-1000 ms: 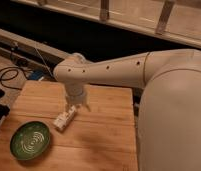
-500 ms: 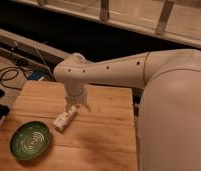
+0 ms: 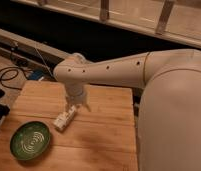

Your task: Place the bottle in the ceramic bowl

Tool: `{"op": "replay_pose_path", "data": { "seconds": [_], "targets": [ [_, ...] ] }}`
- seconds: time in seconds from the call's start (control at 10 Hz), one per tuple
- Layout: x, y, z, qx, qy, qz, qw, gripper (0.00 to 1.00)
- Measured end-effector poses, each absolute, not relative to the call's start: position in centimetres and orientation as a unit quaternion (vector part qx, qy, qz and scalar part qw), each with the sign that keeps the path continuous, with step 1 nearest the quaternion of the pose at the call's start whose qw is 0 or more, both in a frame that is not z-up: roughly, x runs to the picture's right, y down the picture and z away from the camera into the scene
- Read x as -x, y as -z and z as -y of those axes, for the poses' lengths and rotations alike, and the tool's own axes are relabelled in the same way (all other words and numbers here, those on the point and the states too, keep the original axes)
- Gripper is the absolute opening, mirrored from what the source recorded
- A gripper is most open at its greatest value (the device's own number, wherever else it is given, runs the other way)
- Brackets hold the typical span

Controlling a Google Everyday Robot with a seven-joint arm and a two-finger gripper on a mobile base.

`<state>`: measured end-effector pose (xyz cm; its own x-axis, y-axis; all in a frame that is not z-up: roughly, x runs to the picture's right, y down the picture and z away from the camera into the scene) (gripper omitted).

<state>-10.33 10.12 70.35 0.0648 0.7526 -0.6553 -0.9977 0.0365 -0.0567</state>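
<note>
The gripper (image 3: 72, 106) is above the table (image 3: 106, 127), left of centre in the frame, hanging off the end of the big white arm (image 3: 111, 74) that sweeps in from the right. Below its tip lies the bottle (image 3: 64, 120), flat on the wood and slanted, its upper end under the gripper and its lower end pointing down-left. The two overlap in the image, but the wrist covers the spot where they would meet, so whether they are touching I cannot tell from here. The gripper hasn't closed on the bottle and is only poised over it.

The bowl (image 3: 19, 131) sits in the lower left of the frame near the table's front-left corner, with nothing in it. It's near the bottle but apart from it, with a strip of bare wood between them.

So I'd call this the pick-up step: the bottle isn't off the table yet, and the placing is all to come. The next move needs a firm hold on that upper end, then a lift clear of the wood and a short carry down-left over the rim. The bottle is slim and lying askew, so an off-centre grip could let it swing or slip. It should be released low over the middle of the bowl, so it doesn't bounce out of such a shallow dish.
</note>
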Motion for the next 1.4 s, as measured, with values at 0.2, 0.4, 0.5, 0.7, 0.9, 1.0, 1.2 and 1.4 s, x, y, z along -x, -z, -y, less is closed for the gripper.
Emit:
{"op": "replay_pose_path", "data": {
  "seconds": [0.2, 0.4, 0.5, 0.7, 0.9, 1.0, 1.2, 1.4],
  "targets": [
    [10.2, -70.4, -10.0, 0.256, -0.645, -0.233, 0.681, 0.65],
    [11.4, -71.3, -9.3, 0.241, -0.650, -0.214, 0.688, 0.65],
    [12.9, -71.9, -8.9, 0.242, -0.649, -0.193, 0.694, 0.65],
    [16.3, -73.7, -7.8, 0.259, -0.647, -0.154, 0.700, 0.65],
    [17.7, -74.2, -7.6, 0.268, -0.644, -0.144, 0.702, 0.65],
    [17.4, -74.3, -7.5, 0.265, -0.646, -0.145, 0.701, 0.65],
    [17.6, -74.2, -7.6, 0.267, -0.645, -0.145, 0.702, 0.65],
    [17.1, -74.6, -7.7, 0.259, -0.659, -0.148, 0.691, 0.65]
  ]
}}
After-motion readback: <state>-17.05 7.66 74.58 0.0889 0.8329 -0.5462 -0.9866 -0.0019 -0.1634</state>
